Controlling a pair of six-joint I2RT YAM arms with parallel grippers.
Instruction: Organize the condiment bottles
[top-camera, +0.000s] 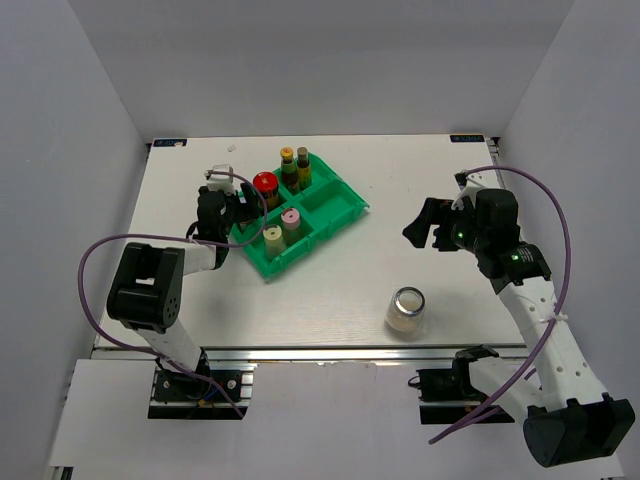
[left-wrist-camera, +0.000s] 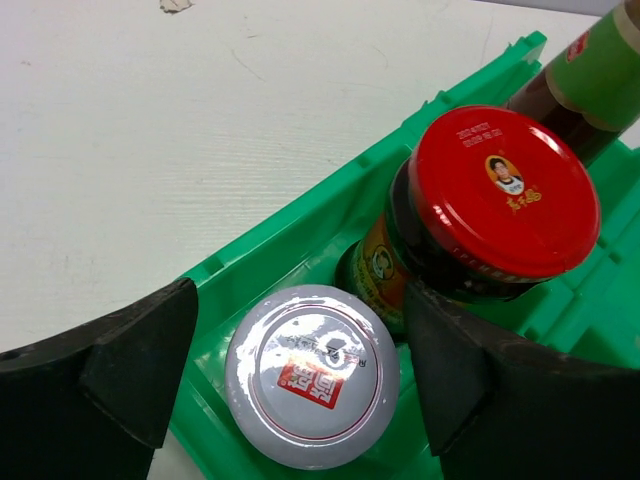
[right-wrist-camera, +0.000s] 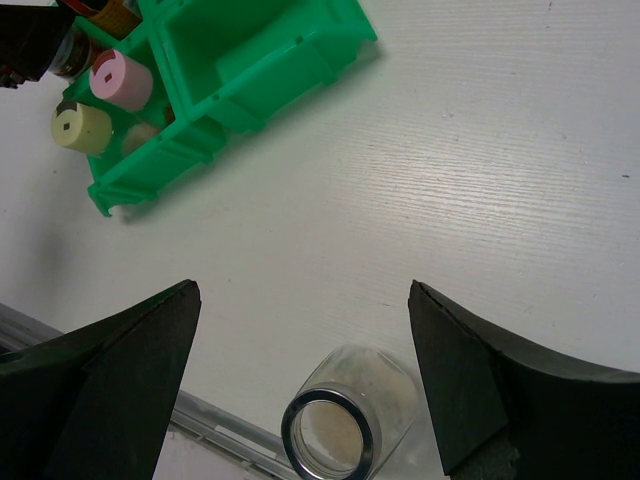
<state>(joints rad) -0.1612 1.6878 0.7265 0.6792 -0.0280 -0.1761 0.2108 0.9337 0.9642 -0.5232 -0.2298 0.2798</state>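
Left end effector (left-wrist-camera: 300, 292): fingers apart, one on each side of the grey-lidded red-label jar (left-wrist-camera: 312, 375), not clamped. A gap shows at the left-hand finger. The jar stands upright in the green tray (left-wrist-camera: 260, 250), lower centre of the left wrist view. The red-capped dark jar (left-wrist-camera: 495, 195) is just beside it to the right. One slim dark sauce bottle (left-wrist-camera: 585, 75) is in the upper right corner.

Right end effector (right-wrist-camera: 303, 285): fingers apart, holding nothing, over the table (right-wrist-camera: 450, 180). The silver-lidded clear jar (right-wrist-camera: 345, 425) stands on the table at bottom centre, well apart from the tray.

Top view: pink-lidded shaker (top-camera: 291, 217) and yellow-lidded shaker (top-camera: 273, 236) are side by side in the tray's lower left part. Both slim bottles (top-camera: 295, 166) are at its upper end.
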